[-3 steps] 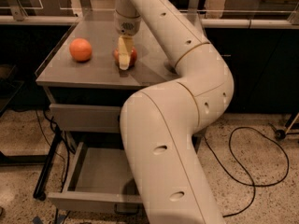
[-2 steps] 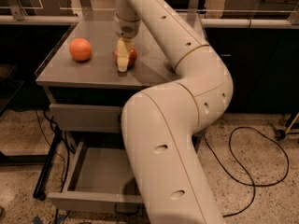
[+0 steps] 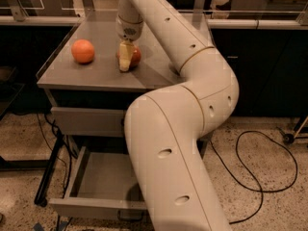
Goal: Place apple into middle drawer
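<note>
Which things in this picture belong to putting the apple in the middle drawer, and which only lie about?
For the job: apple on the cabinet top; pincer, down at the apple; middle drawer, pulled open below.
Lying about: orange fruit, apart from the apple; upper drawer front, shut.

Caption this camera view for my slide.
Gripper at the apple on the cabinet top, middle drawer open below.
</note>
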You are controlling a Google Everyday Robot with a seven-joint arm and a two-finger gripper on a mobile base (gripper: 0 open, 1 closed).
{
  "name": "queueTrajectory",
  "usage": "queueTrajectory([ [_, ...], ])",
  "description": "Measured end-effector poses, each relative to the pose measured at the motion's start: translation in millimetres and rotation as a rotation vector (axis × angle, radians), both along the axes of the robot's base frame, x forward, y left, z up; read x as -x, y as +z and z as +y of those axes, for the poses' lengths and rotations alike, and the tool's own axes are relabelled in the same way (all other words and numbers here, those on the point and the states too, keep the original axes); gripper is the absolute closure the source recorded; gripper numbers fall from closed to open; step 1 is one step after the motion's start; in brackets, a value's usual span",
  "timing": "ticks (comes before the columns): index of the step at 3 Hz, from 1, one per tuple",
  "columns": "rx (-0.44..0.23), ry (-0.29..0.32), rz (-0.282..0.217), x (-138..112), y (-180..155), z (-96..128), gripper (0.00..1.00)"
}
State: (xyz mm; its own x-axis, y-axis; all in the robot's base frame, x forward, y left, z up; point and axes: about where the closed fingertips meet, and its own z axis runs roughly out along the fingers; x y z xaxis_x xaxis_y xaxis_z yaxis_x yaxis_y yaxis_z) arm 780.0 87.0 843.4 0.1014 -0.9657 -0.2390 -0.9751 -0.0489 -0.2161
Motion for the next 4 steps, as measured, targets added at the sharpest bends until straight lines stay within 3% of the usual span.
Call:
queueTrajectory([
  [3, -0.018, -0.008, -0.014, -3.4, 1.2, 3.2, 0.98],
  [4, -0.031, -0.051, -0.046, 2.4, 23.2, -7.1, 1.00],
])
